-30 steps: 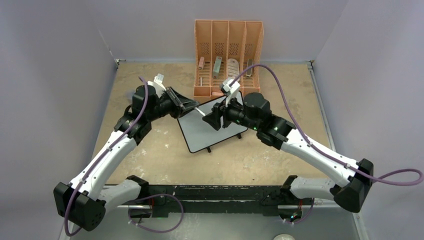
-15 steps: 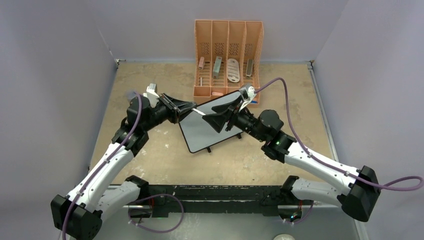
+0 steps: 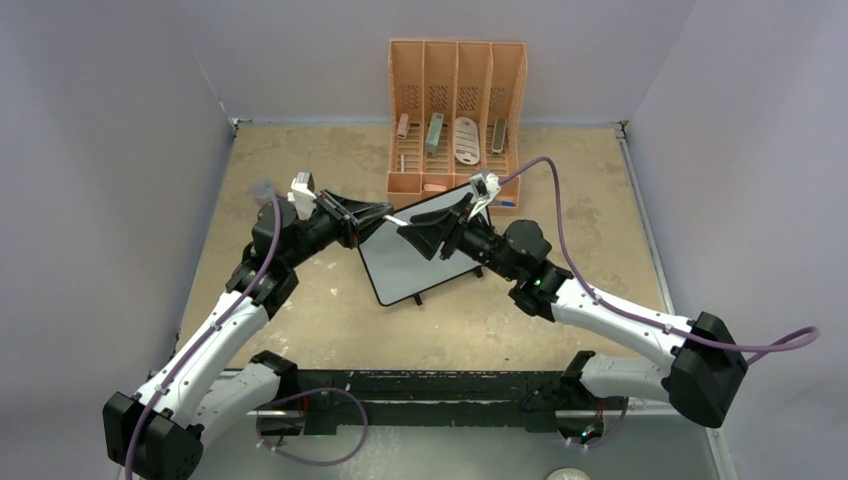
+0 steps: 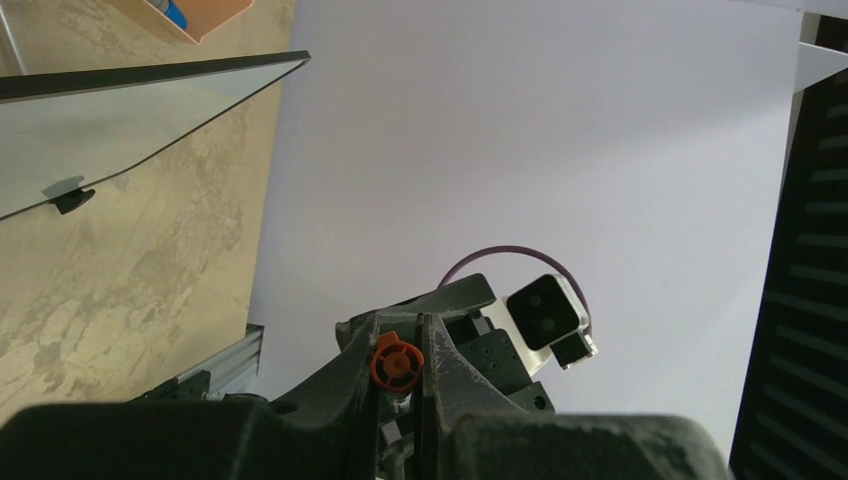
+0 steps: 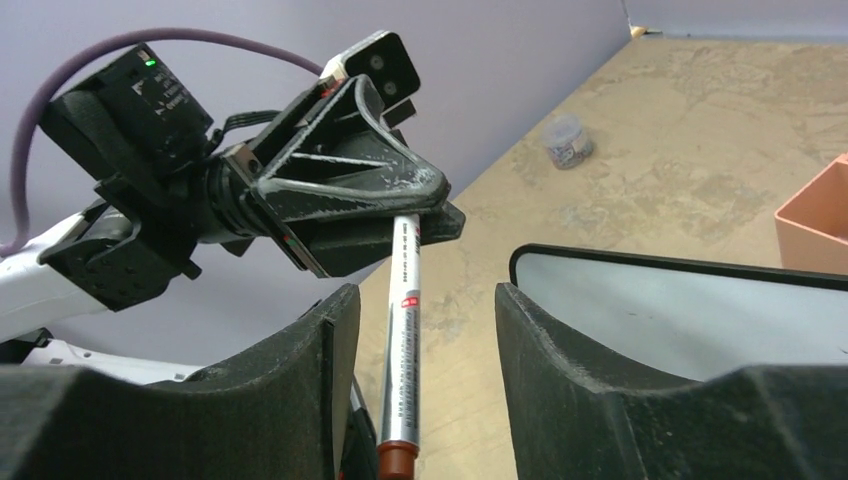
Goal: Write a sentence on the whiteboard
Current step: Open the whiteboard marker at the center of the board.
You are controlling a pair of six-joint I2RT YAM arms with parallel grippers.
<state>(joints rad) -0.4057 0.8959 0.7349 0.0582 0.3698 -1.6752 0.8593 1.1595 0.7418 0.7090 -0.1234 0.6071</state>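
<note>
The whiteboard (image 3: 418, 265) lies on the tan surface (image 3: 300, 310) near its middle, resting on its small black feet and turned on a diagonal. Both grippers hang over its far left edge. The left gripper (image 3: 386, 213) is clamped tight on a white marker (image 5: 403, 330), which points across toward the right arm. The right gripper (image 3: 407, 224) stands parted around that marker: in the right wrist view the barrel runs down the gap between its two fingers (image 5: 300, 400) with space on either side, touching neither, and its red-brown end sits low in the gap. The board's white face shows just beside the right finger in that view. From above I cannot make out any writing on it. Behind the board, against the back wall, stands the orange organizer (image 3: 457, 70) with four upright compartments. From left to right they hold a small pinkish piece (image 3: 403, 125), a grey-green piece (image 3: 435, 131), a pale oval perforated piece (image 3: 465, 140) and a grey piece (image 3: 498, 135). The board's far corner comes close to the organizer's front; whether they touch I cannot tell. A small jar (image 5: 567, 140) sits on the surface well to the left, near the left wall. Walls close in the left, back and right sides, a metal rail (image 3: 440, 385) runs along the near edge, and bare surface lies on both sides of the board.
</note>
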